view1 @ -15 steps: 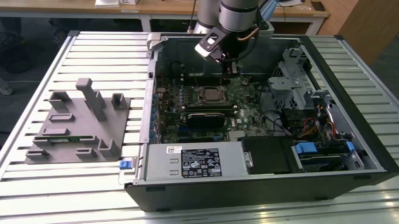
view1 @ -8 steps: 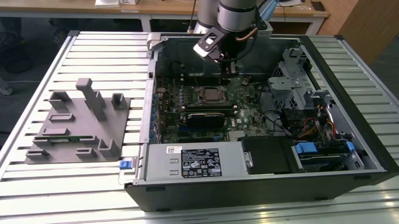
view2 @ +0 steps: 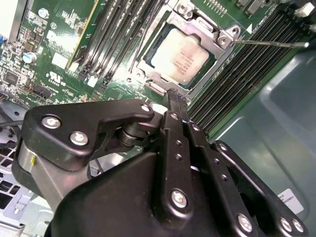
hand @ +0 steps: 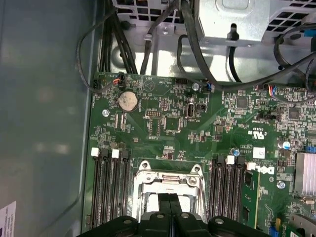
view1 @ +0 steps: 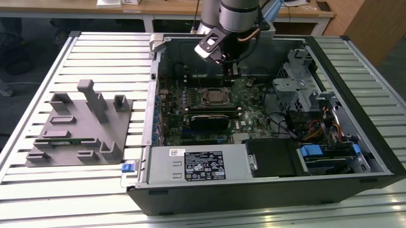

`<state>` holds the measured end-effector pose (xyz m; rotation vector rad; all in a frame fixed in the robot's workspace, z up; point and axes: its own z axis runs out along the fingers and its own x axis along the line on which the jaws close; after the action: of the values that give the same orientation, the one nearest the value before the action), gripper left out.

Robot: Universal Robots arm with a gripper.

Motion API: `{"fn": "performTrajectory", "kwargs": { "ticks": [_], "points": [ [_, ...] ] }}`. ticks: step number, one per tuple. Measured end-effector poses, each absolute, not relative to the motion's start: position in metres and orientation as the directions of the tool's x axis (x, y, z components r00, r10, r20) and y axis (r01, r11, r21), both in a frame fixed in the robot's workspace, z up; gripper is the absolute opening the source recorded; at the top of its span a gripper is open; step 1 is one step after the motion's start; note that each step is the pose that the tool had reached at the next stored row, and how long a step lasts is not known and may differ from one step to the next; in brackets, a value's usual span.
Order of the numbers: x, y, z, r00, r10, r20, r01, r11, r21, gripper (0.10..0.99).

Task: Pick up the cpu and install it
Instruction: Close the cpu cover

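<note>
Tag the cpu [view2: 182, 59] lying flat in the CPU socket [view2: 219, 37], silver top up, boxed in by the socket's metal frame; same seat in the exterior view, near the middle of the green motherboard [view1: 244, 118].

Note a thin metal lever [view2: 269, 43] running out from one corner of the frame; rows of black memory slots [view2: 237, 79] flanking the socket on both sides in both wrist views.

Log the gripper [view2: 174, 97] just beside the socket's edge; black fingers pressed together, nothing pinched between them, tip apart from the cpu. In the exterior view, hangs at about 1 o'clock of the socket, pointing down into the case.

In the first wrist view, mark a coin cell battery [hand: 128, 100] on the board beyond the socket; black cables [hand: 117, 42] past the board's edge.

Outward in the exterior view:
- open computer case [view1: 254, 199] lying on its side
- labelled power supply [view1: 197, 164] at 6 o'clock of the socket
- grey metal drive cage [view1: 295, 83] at about 2 o'clock
- blue latches [view1: 313, 152] at about 4 o'clock
- grey moulded fixture [view1: 76, 128] at 9 o'clock, outside the case, resting on the slatted table [view1: 38, 199]
- wooden desks [view1: 171, 7] at 12 o'clock, well behind the arm
</note>
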<state>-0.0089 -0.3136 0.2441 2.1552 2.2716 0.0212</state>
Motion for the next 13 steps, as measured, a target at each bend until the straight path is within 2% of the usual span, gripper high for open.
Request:
{"fn": "performTrajectory", "kwargs": {
  "ticks": [13],
  "points": [
    [-0.028,-0.315,0.242,-0.052,0.999,0.002,0.999,0.052,0.017,0.106]
  ]
}}
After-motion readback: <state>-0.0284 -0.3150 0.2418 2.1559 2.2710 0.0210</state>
